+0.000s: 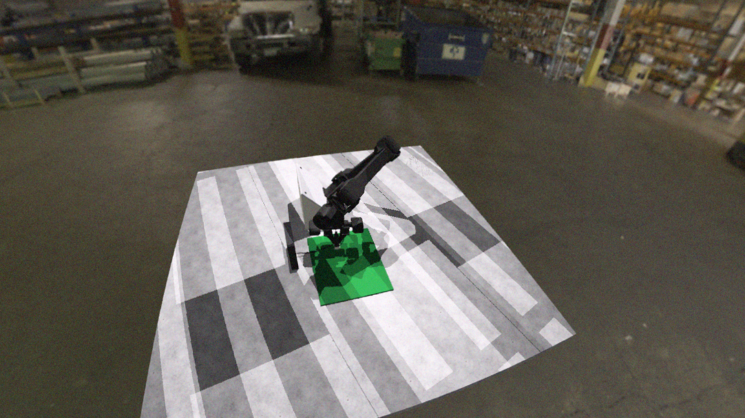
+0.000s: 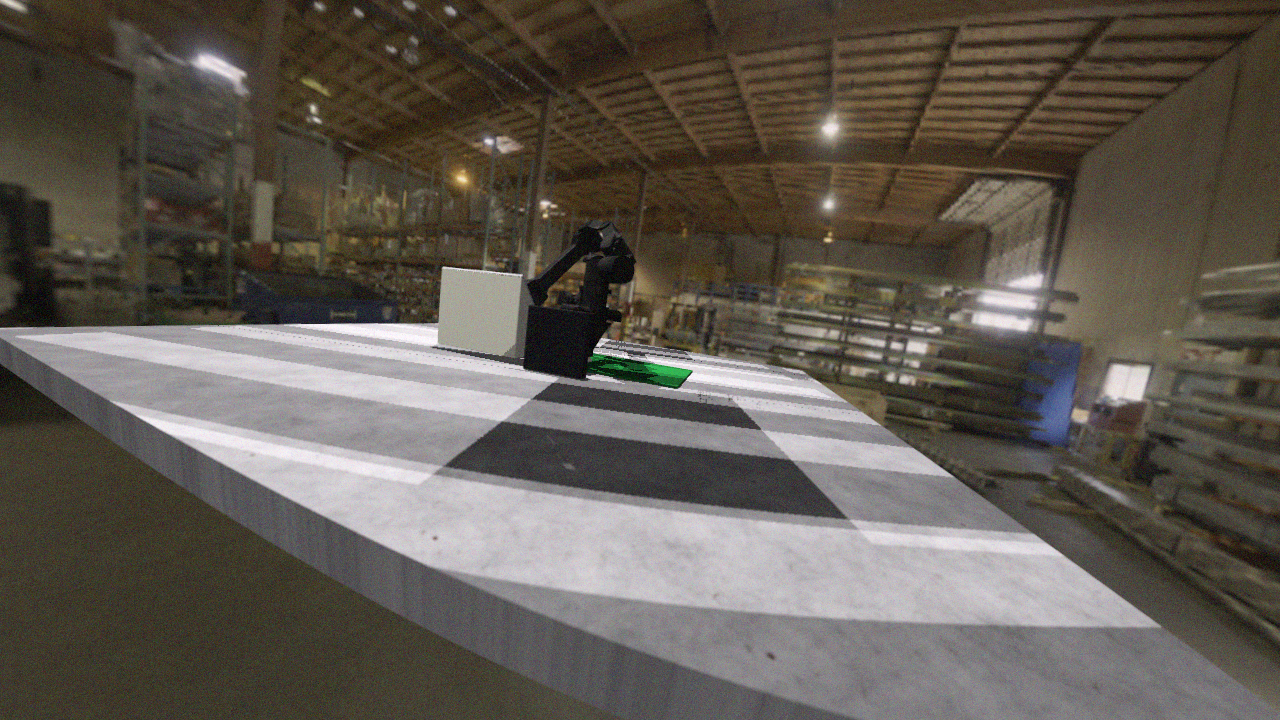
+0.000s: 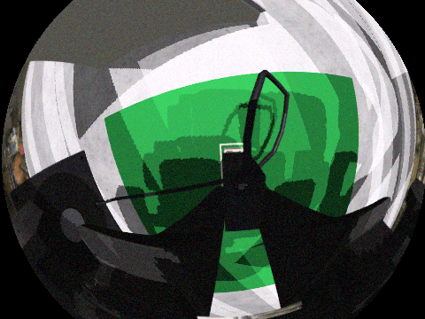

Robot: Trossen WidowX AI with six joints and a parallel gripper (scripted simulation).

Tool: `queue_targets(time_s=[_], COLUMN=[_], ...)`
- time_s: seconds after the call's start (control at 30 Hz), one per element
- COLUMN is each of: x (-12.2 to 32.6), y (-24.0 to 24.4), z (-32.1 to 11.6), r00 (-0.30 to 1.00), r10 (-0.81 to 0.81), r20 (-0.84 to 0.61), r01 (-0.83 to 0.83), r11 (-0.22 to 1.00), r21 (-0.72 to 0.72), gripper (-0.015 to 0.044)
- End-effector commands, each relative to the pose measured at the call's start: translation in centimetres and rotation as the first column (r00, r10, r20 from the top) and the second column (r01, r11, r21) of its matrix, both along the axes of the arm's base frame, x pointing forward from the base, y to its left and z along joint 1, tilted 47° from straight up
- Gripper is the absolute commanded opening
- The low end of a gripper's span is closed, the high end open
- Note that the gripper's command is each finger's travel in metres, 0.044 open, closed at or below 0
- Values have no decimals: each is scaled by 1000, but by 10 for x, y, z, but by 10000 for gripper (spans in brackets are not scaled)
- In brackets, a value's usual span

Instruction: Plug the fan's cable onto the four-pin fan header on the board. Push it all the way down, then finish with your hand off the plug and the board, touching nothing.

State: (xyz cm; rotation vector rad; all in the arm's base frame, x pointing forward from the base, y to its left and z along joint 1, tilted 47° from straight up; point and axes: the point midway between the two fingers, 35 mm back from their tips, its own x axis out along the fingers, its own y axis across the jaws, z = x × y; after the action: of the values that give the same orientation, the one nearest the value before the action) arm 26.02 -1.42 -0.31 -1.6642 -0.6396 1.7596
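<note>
The green board (image 1: 364, 282) (image 2: 666, 372) (image 3: 195, 111) lies flat on the table. My gripper (image 1: 337, 244) (image 3: 238, 191) is low over its rear part, shut on the fan's black plug (image 3: 233, 166). The plug is over the header, whose pale edge (image 3: 233, 151) shows just beyond it inside a white printed outline (image 3: 230, 144). The plug hides the pins, and I cannot tell how deep it sits. The black cable (image 3: 286, 120) loops up beside the plug, and a thin strand runs left toward the black fan (image 1: 290, 247) (image 2: 554, 340) (image 3: 53, 190).
The fan stands upright just left of the board in the top view. A pale upright panel (image 1: 308, 207) (image 2: 481, 309) stands behind, close to the arm. Shadows of the arm fall across the board and the striped table (image 1: 283, 396) (image 2: 358, 546).
</note>
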Motion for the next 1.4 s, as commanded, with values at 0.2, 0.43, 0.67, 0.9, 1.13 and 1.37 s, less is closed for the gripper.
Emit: queue_targets(time_s=[0.2, 0.43, 0.67, 0.9, 1.13, 1.37], x=[0, 0, 0, 0, 2, 68], y=[6, 4, 4, -35, -37, -40], z=[-4, -4, -4, 32, 34, 37], r00=[1000, 1000, 1000, 1000, 1000, 1000], r10=[-3, -2, -2, -3, -3, -4], r20=[-1, 0, 0, -2, -2, 2], r01=[3, 2, 2, 3, 3, 4], r11=[1000, 1000, 1000, 1000, 1000, 1000], r21=[5, 1, 1, 2, 2, -1], gripper=[0, 105, 260, 260, 260, 260])
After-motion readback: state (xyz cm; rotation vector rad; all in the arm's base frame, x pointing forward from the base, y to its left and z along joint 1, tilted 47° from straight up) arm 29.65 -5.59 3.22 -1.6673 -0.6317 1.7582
